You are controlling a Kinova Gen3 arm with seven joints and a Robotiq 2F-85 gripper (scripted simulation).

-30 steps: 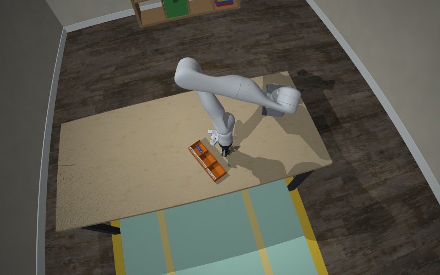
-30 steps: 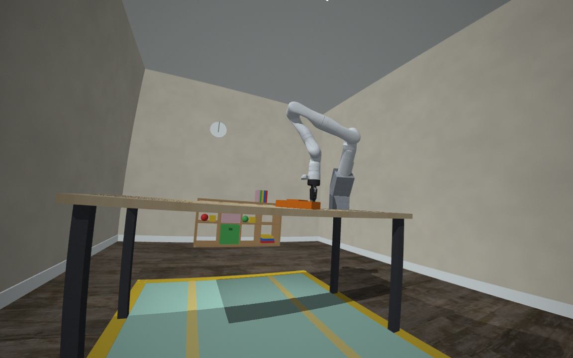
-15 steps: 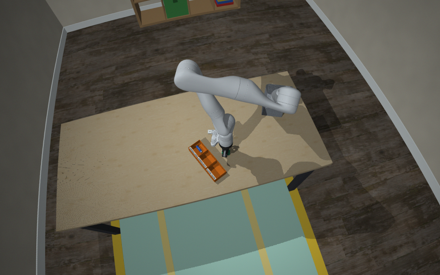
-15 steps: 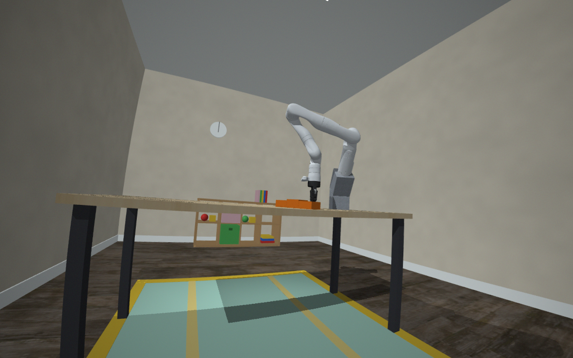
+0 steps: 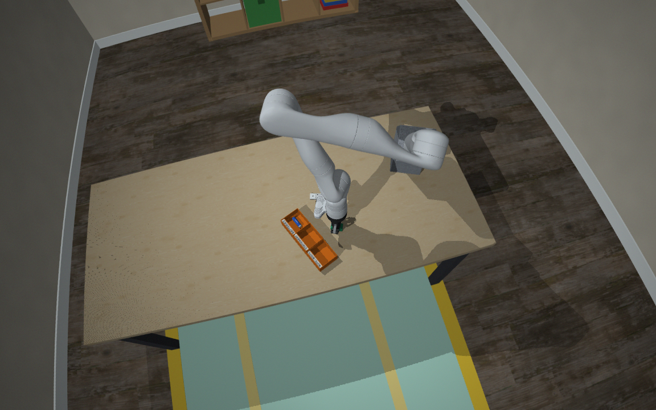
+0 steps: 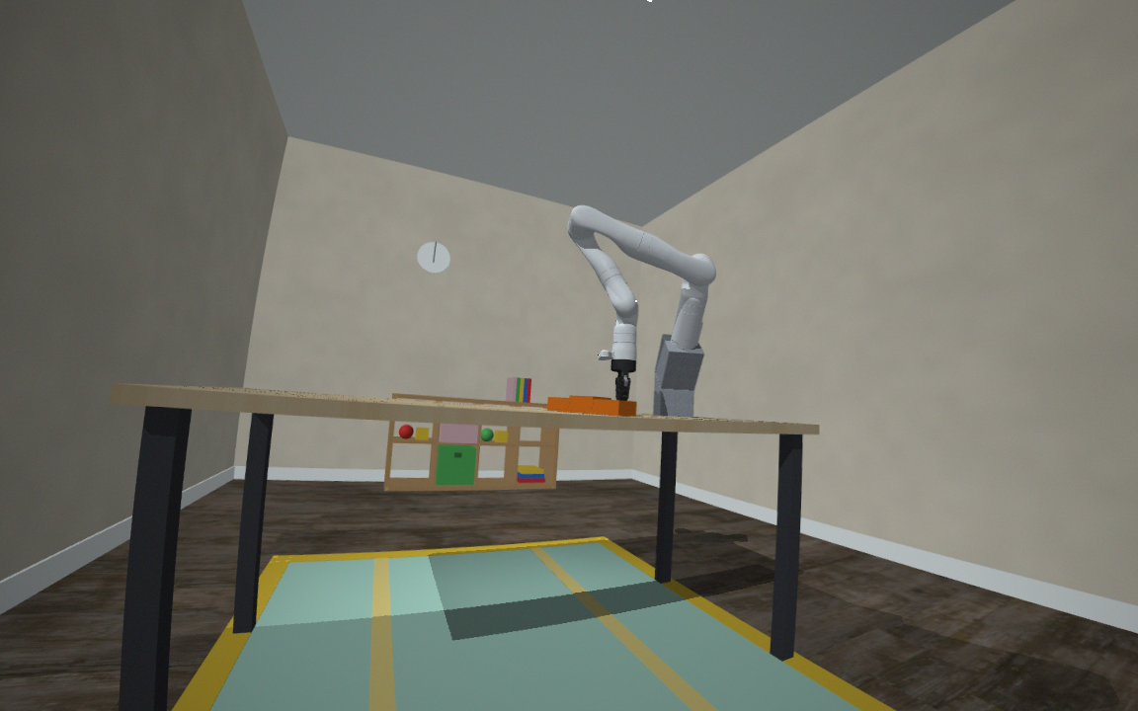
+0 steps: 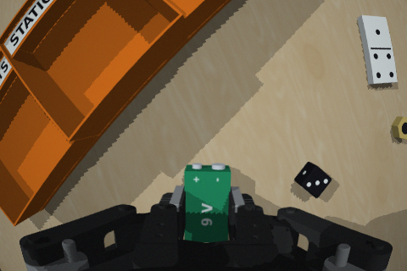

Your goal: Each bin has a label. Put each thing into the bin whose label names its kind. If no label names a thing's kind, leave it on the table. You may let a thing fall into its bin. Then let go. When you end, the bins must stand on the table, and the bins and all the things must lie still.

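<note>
And here's the grey arm [image 5: 315, 127], reaching from the tabletop's [image 5: 182, 244] right end, claw [image 5: 335, 229] down beside the orange bins [image 5: 320, 269] near the front edge!

Top: high overhead, facing down, whole counter [image 5: 182, 244]. Exterior: low, level, far off, counter [image 6: 432, 410] edge-on. Wrist: close, facing down at counter [image 7: 314, 106]. All share orange bins [image 5: 328, 261] [image 6: 591, 406] [image 7: 127, 72].

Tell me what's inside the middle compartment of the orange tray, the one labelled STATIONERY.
Nothing shows inside the STATIONERY compartment: its orange floor is visible, partly in shadow, and no object is seen on it. The near wall may hide a thin strip at its foot.
</note>
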